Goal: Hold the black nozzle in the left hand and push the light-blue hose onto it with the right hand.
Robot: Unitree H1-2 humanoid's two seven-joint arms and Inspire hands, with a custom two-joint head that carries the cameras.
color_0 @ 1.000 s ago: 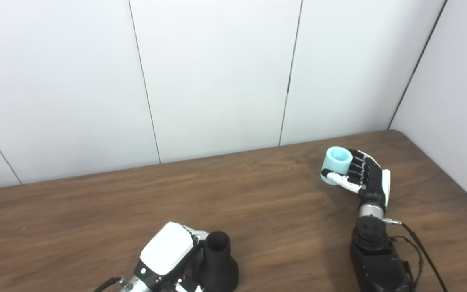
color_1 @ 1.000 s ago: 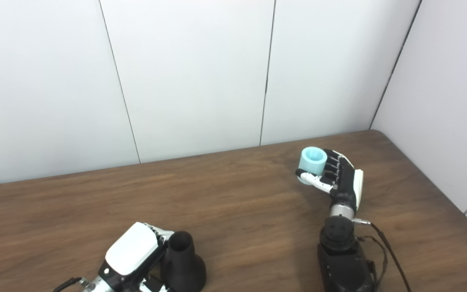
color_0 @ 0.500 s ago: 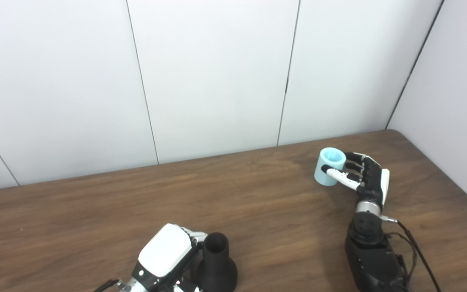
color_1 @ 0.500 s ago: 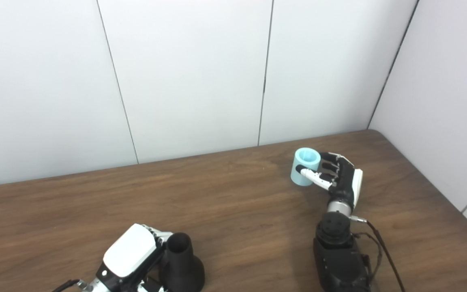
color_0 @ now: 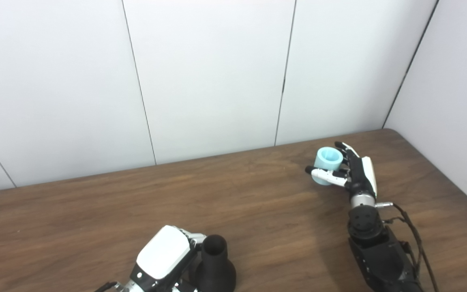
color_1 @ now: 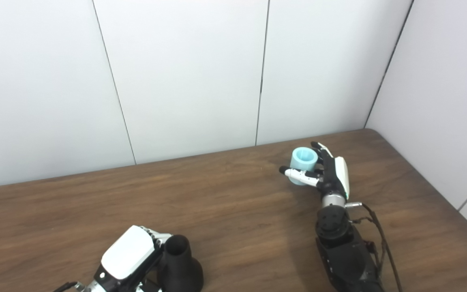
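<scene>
Standing between the spread fingers of the right hand [color_0: 353, 174], the light-blue hose [color_0: 327, 159].

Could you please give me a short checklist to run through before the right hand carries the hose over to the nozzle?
1. Left hand against black nozzle: ok, though its fingers are hidden.
2. Nozzle upright, mouth up: ok.
3. Right hand closed on light-blue hose: not ok, fingers look spread.
4. Hose off the table: cannot tell.
5. Tabletop between hose and nozzle bare: ok.
</scene>
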